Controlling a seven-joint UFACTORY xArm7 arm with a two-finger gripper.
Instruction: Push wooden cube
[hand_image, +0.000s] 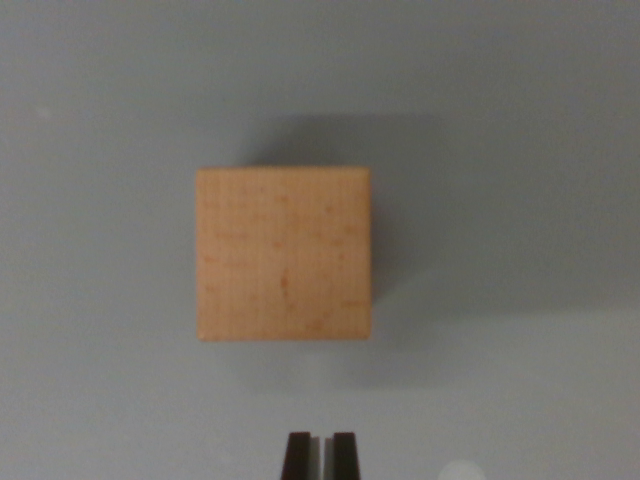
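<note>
A light wooden cube (284, 254) sits on a plain grey surface (100, 380), a little left of the wrist view's middle, seen from above. My gripper (321, 450) shows only as two dark fingertips at the bottom edge, pressed close together with a thin pale gap between them. The tips hang just below the cube in the picture, apart from it by a strip of bare surface. Nothing is held between them.
The cube casts a soft shadow (420, 220) toward the upper right. A small pale spot (460, 470) lies on the surface right of the fingertips.
</note>
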